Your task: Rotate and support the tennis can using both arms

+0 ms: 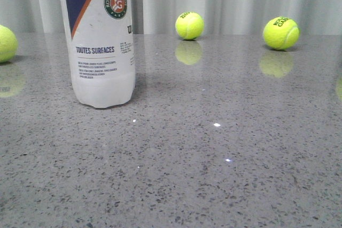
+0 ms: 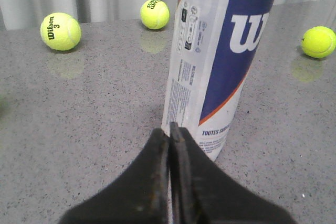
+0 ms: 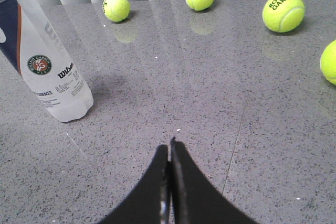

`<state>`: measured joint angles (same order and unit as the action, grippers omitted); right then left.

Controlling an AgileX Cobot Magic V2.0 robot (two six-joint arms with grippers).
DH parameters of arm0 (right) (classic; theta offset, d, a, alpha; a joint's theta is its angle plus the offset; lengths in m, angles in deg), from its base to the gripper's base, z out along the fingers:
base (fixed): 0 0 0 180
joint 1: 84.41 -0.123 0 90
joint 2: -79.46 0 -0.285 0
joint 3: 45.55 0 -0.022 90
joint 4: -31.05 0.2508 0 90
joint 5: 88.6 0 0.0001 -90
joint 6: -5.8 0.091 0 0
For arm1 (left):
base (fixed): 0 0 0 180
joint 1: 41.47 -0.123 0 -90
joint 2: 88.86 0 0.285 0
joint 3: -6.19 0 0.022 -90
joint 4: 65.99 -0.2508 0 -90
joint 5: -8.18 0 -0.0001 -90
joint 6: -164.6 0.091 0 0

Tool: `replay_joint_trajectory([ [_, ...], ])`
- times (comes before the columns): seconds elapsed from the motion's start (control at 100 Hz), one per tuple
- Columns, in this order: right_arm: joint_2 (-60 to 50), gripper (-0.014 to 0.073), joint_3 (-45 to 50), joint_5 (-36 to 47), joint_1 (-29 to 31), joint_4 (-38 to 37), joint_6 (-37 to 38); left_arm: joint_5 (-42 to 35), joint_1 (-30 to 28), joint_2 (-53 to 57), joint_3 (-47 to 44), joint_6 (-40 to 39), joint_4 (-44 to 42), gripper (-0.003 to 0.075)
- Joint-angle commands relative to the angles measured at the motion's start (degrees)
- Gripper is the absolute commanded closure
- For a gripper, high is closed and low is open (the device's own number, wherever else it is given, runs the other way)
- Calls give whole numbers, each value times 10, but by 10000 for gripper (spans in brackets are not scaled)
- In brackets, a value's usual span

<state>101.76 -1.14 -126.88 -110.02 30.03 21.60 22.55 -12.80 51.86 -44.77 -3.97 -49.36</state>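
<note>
Can: our tennis can (image 1: 101,41) stands upright on the grey table (image 1: 224,148), left of centre
Left gripper (image 2: 170,129): we keep its fingers pressed together, empty, just beside the can
Right gripper (image 3: 170,145): closed too, holding nothing, well apart from it
Balls: tennis balls (image 1: 189,25) lie behind

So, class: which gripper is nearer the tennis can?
Left. The left gripper sits just short of the tennis can; the right gripper is well away from it across bare table.
</note>
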Motion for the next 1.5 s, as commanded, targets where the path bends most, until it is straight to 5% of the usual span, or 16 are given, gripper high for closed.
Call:
replay_joint_trajectory([
  [0.0,7,659,-14,46,4,-6,0,-59,4,8,1,1,2,741],
  [0.47,7,659,-14,46,4,-6,0,-170,-2,27,-70,-6,-51,741],
  [0.62,7,659,-14,46,4,-6,0,-172,-49,49,-94,-125,-166,741],
  [1.13,7,659,-14,46,4,-6,0,-171,-248,285,-280,-114,-178,741],
  [1.23,7,659,-14,46,4,-6,0,-104,-267,341,-288,-114,-177,741],
  [1.49,7,659,-14,47,4,-6,0,-106,-277,339,-288,-111,-177,741],
])
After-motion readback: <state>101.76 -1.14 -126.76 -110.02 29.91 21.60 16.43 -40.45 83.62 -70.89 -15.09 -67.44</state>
